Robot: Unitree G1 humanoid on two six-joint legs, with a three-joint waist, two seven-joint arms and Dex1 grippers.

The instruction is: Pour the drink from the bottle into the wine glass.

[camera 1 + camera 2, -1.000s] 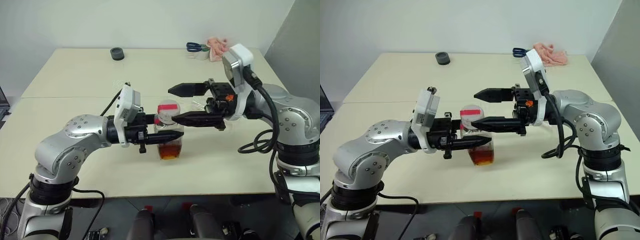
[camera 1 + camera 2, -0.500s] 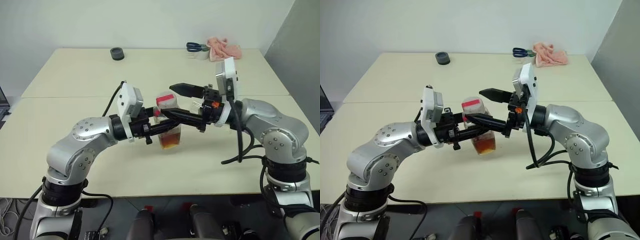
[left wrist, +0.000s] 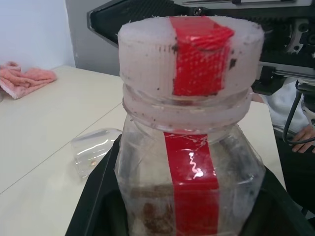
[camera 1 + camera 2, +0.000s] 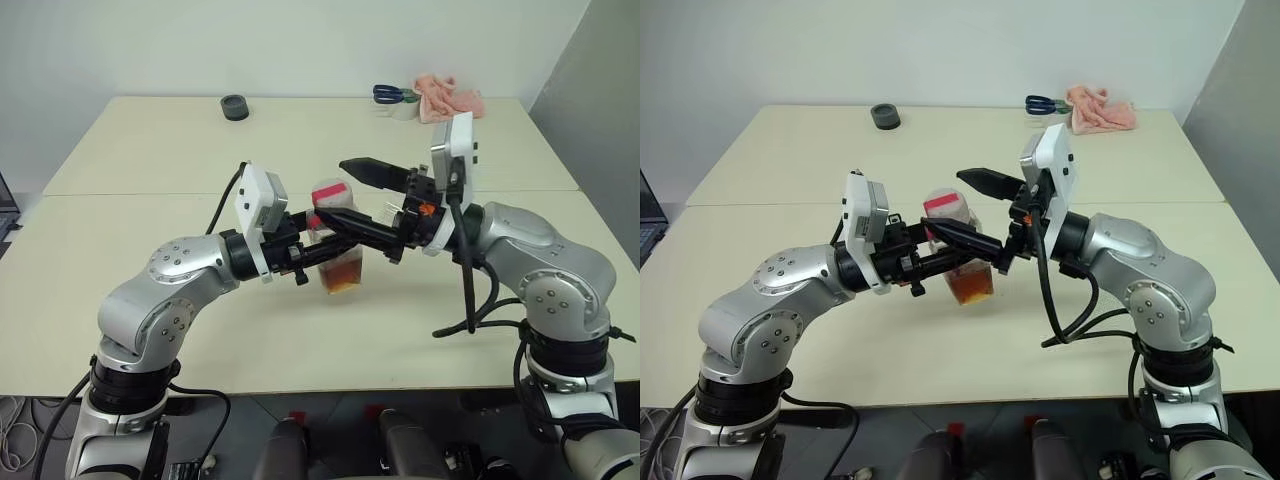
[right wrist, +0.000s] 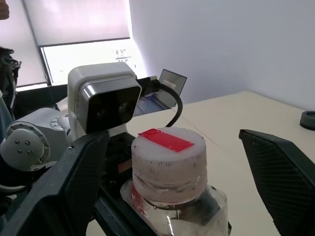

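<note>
Over the middle of the table, the bottle [image 4: 338, 240] is held nearly upright with my left gripper [image 4: 965, 262] shut on its body. It is clear plastic with a red stripe and a whitish cap [image 5: 168, 152] topped red. The reddish-brown drink [image 4: 342, 280] fills its bottom. My right gripper [image 4: 331, 190] comes in from the right and is open. One of its fingers [image 5: 74, 182] stands on each side of the cap, with a gap to it. On the table beyond the bottle is a clear vessel, apparently the wine glass [image 3: 93, 150]. Its stem is hidden.
At the table's far edge are a black round object [image 4: 234, 107], a pink cloth [image 4: 448, 97] and blue-handled scissors [image 4: 389, 94]. A seam crosses the table [image 4: 120, 190]. A person's hand [image 3: 302, 135] shows past the right arm. A grey wall rises at the right.
My right arm has folded in and its gripper has swung round the cap, its fingers still as wide apart. The left gripper keeps its hold on the bottle, turned slightly.
</note>
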